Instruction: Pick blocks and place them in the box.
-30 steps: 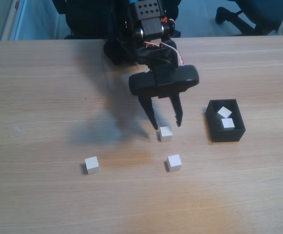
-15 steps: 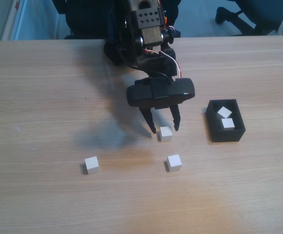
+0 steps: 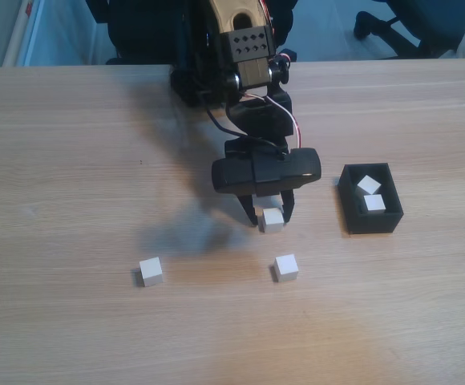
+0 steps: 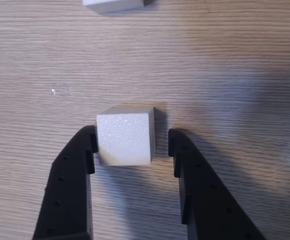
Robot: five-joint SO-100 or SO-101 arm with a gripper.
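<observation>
Squarely on the table, a block sits between the spread claw, slightly rotated.

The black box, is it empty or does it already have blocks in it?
Not empty. The black box holds two blocks, visible inside its walls in the fixed view.

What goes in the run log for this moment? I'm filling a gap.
phase: pre-grasp | gripper: open, straddling block | box: two blocks inside | table: two other blocks loose
</observation>
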